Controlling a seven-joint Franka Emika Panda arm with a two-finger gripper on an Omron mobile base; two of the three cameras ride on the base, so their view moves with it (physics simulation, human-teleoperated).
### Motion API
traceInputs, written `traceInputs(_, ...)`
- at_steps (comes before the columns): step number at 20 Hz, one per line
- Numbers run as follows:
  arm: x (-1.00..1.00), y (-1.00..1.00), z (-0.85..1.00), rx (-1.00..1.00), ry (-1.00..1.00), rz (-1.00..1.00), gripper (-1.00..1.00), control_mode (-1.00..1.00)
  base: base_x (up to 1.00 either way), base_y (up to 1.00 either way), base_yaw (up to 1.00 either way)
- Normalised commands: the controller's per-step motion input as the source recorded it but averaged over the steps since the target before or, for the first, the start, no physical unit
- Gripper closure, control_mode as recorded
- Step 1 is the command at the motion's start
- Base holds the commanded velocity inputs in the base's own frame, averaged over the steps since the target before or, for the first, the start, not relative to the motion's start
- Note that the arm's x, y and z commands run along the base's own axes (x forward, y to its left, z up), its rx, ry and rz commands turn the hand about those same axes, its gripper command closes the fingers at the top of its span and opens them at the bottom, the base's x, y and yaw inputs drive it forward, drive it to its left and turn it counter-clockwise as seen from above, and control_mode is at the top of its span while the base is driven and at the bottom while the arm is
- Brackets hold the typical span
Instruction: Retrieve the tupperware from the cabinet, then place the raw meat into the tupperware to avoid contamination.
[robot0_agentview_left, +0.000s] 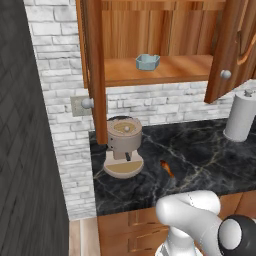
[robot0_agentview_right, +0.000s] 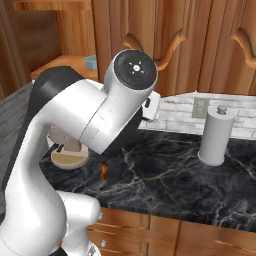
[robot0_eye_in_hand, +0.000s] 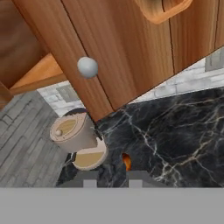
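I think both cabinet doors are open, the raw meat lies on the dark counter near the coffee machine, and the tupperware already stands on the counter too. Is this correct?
Not quite. The tupperware is not on the counter; it stands on the shelf inside the open cabinet, as the left base view shows. The rest holds: the raw meat lies on the counter near the coffee machine.

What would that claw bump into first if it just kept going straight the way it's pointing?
Probably the raw meat on the black counter: it lies just beyond the open gripper, with the coffee machine off to one side. Depth is hard to judge.
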Motion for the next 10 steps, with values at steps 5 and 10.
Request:
traceInputs(5, -0.01, 0.61, 0.08, -0.09, 0.0, -0.01, -1.0, -1.0, 0.0, 0.0, 0.0)
traceInputs(10, 0.0, 0.8, 0.16, -0.15, 0.0, 0.0, -1.0, -1.0, 0.0, 0.0, 0.0)
